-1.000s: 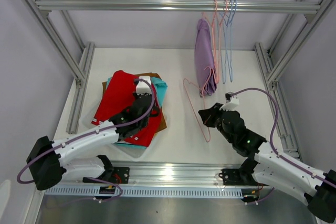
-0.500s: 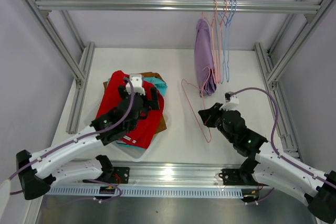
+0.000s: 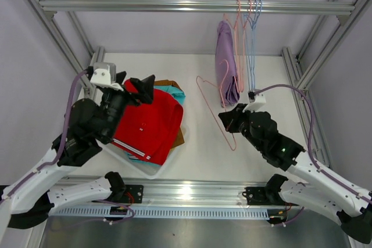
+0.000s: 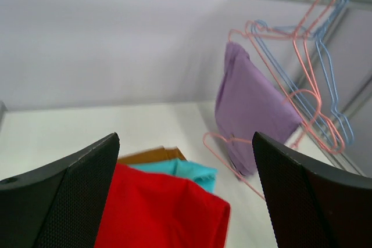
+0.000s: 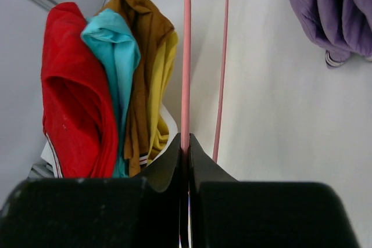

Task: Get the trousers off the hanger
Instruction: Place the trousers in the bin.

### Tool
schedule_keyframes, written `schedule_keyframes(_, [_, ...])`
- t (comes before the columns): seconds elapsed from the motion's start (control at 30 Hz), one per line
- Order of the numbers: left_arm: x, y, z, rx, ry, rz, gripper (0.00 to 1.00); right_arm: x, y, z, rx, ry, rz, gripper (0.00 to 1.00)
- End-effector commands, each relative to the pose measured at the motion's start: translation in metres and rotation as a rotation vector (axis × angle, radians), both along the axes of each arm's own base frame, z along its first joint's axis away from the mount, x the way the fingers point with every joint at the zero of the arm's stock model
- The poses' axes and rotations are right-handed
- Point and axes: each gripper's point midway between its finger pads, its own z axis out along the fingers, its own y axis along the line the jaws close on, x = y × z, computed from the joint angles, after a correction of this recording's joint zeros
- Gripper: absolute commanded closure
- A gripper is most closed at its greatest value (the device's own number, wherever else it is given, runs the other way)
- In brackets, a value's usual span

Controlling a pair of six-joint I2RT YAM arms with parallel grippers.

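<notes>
- The left gripper (image 3: 135, 88) hovers high above the left side of the table (image 3: 203, 155), holding nothing. Its two fingers (image 4: 70, 201) are spread wide apart, and the forearm angles up from the base.
- Below it is a pile of folded trousers. The red pair (image 3: 148, 126) is on top, with the teal pair (image 3: 173, 92) and brown pair (image 3: 167, 83) showing at the far edge. The right wrist view also shows a yellow pair (image 5: 164, 79) in the stack.
- Right of the pile, a bare pink hanger (image 5: 186, 56) is lifted off the table. It tilts away from the arms, and its hook end is nearest the hanging garment.
- The right gripper (image 3: 225, 120) has its jaws pressed together on that hanger's thin wire. The right arm reaches in from the right base, with the wrist pointing toward the back of the table.
- The lilac trousers (image 3: 225, 65) are the only pair on a hanger. They hang from the overhead rail (image 3: 174, 6), folded, with the long axis running straight down.
- They are directly beyond the right gripper and near it, but well off to the right of the left gripper. The right arm is therefore the nearer one, though it is occupied, while the free left arm would have to cross the table.
- Just right of the lilac pair, empty pink and blue hangers (image 3: 250, 15) hang from the same rail.
</notes>
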Motion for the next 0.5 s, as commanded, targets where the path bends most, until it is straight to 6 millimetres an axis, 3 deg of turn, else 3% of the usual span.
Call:
schedule_keyframes(0.0, [0.013,0.008,-0.042,0.17,-0.026,0.078,0.01,-0.003,0.002,0.042,-0.043,-0.095,0.031,1.0])
schedule_keyframes(0.03, [0.014,0.011,-0.04,0.13,-0.051,0.092,0.01,-0.005,0.002,0.045,-0.064,-0.097,0.038,1.0])
schedule_keyframes(0.07, [0.014,0.015,-0.055,0.135,-0.048,0.099,0.0,-0.006,0.001,0.05,-0.092,-0.12,0.048,1.0])
schedule_keyframes(0.1, [0.015,0.02,-0.06,0.136,-0.05,0.118,0.01,-0.01,0.004,0.067,-0.087,-0.147,0.066,1.0])
schedule_keyframes(0.13, [0.018,0.019,-0.086,0.169,-0.034,0.129,0.01,-0.013,0.003,0.069,-0.114,-0.149,0.078,1.0])
schedule_keyframes(0.27, [0.011,0.036,-0.091,0.106,-0.018,0.148,0.0,-0.026,-0.004,0.105,-0.18,-0.231,0.118,1.0])
schedule_keyframes(0.3, [0.01,0.039,-0.09,0.104,-0.03,0.154,0.01,-0.029,-0.009,0.106,-0.21,-0.227,0.118,1.0])
schedule_keyframes(0.33, [0.012,0.042,-0.104,0.135,-0.024,0.174,0.01,-0.035,-0.014,0.128,-0.189,-0.26,0.119,1.0])
schedule_keyframes(0.4, [0.01,0.05,-0.094,0.1,-0.065,0.208,0.01,-0.039,-0.028,0.141,-0.216,-0.28,0.093,1.0])
schedule_keyframes(0.43, [0.01,0.051,-0.093,0.096,-0.071,0.208,0.01,-0.045,-0.038,0.164,-0.185,-0.311,0.083,1.0])
schedule_keyframes(0.47, [0.01,0.051,-0.094,0.101,-0.08,0.206,0.01,-0.048,-0.044,0.173,-0.182,-0.319,0.076,1.0])
